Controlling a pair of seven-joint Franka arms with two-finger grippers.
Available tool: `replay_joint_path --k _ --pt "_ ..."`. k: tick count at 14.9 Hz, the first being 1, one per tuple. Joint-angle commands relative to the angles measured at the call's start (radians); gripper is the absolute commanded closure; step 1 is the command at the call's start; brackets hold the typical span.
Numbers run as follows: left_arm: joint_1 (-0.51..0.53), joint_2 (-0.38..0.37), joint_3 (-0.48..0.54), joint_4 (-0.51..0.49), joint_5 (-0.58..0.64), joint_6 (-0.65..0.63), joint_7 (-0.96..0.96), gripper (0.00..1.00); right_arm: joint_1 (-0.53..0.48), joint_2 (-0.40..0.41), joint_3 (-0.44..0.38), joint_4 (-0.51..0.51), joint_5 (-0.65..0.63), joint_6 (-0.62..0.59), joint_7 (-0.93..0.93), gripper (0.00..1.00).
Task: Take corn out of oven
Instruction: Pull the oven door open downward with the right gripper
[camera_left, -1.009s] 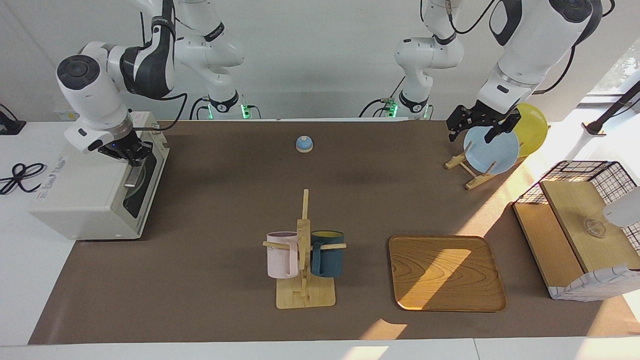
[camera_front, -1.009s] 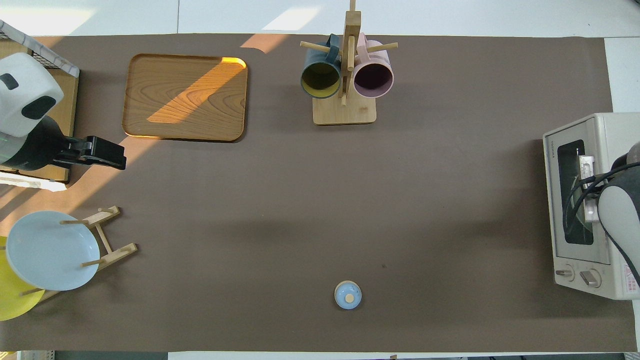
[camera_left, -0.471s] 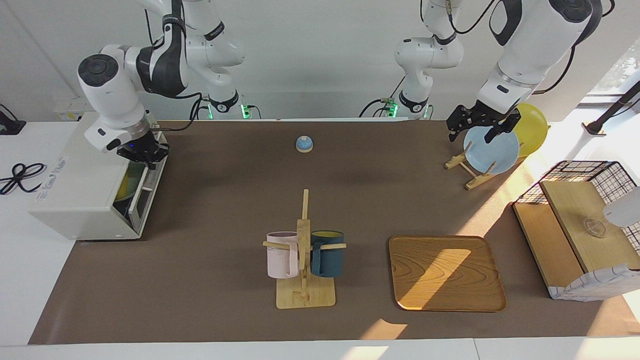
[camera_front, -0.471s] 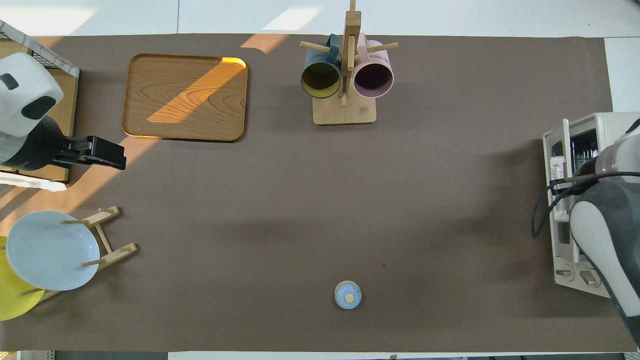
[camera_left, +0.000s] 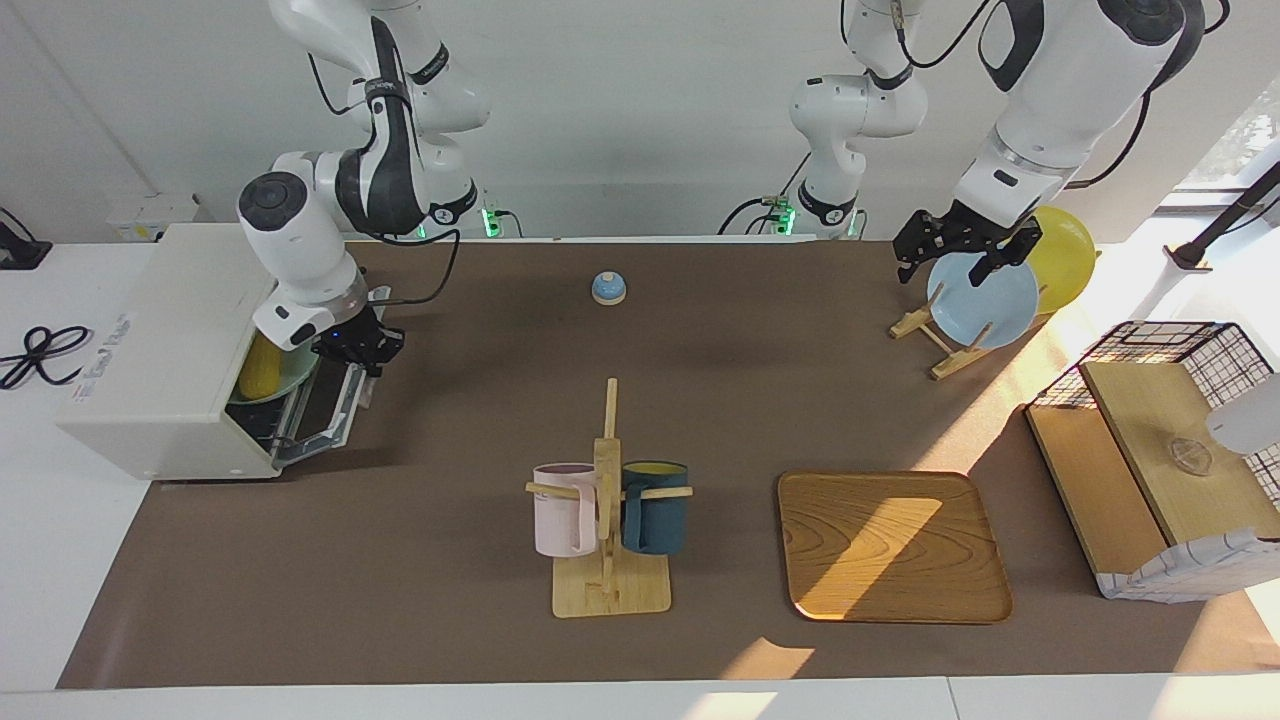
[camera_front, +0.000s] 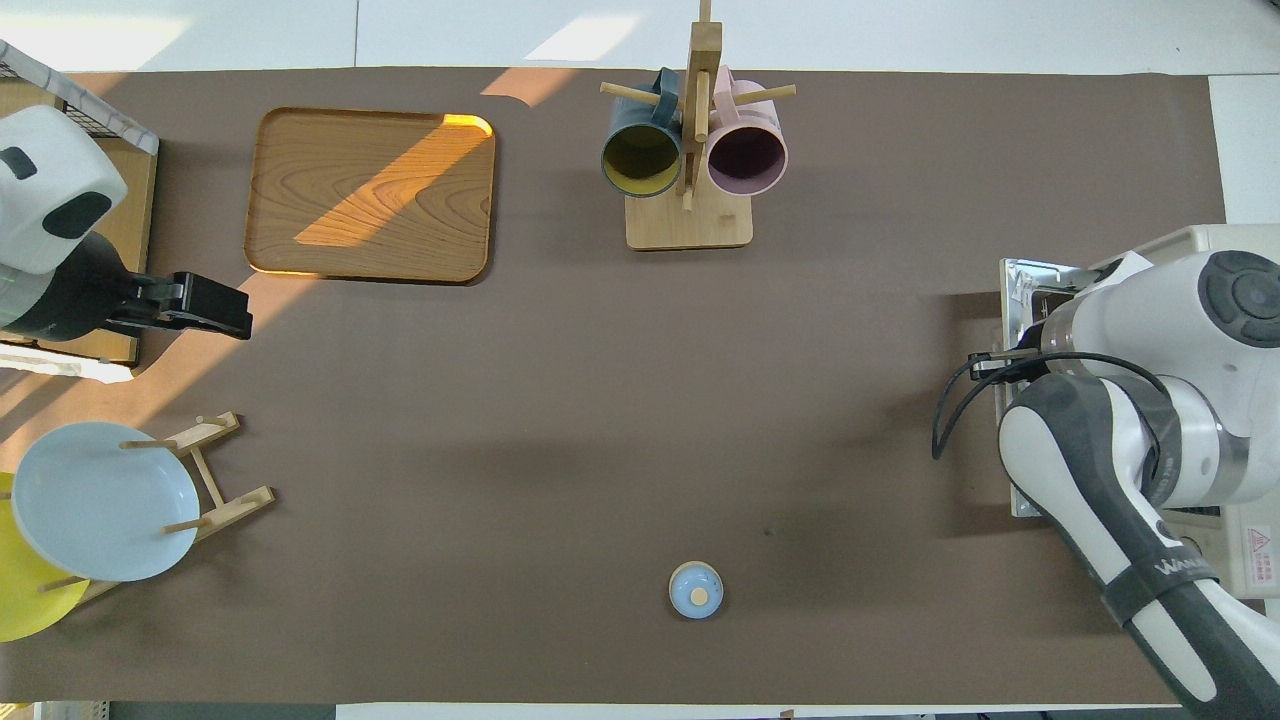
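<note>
The off-white oven (camera_left: 160, 370) stands at the right arm's end of the table, and its top shows in the overhead view (camera_front: 1200, 240). Its door (camera_left: 325, 400) hangs folded down, almost flat. The yellow corn (camera_left: 258, 368) lies on a pale plate just inside the opening. My right gripper (camera_left: 358, 352) is shut on the handle at the door's outer edge; in the overhead view its own arm covers it. My left gripper (camera_left: 950, 258) waits open and empty between the plate rack and the wooden tray.
A blue bell (camera_left: 608, 288) sits near the robots at mid-table. A mug rack (camera_left: 608, 500) with two mugs and a wooden tray (camera_left: 890, 545) lie farther out. A rack with a blue plate (camera_left: 982, 300) and a yellow plate (camera_left: 1065, 255), and a wire basket (camera_left: 1170, 450), stand at the left arm's end.
My right gripper has pulled the oven door from shut down to almost flat, moving out toward mid-table. The corn has come into sight inside. The left arm has not moved.
</note>
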Motion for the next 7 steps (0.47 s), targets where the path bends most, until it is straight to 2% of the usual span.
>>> replay_joint_path --k 1,4,7 --pt "0.011 -0.015 -0.009 -0.004 0.02 -0.007 0.005 0.0 -0.044 0.076 -0.032 0.01 0.012 0.09 -0.015 1.0" --pt "0.011 -0.015 -0.009 -0.004 0.02 -0.007 0.005 0.0 -0.043 0.11 -0.032 0.01 0.063 0.108 -0.013 1.0" --pt "0.011 -0.015 -0.009 -0.004 0.02 -0.007 0.005 0.0 0.0 0.124 -0.032 0.013 0.097 0.125 0.022 1.0"
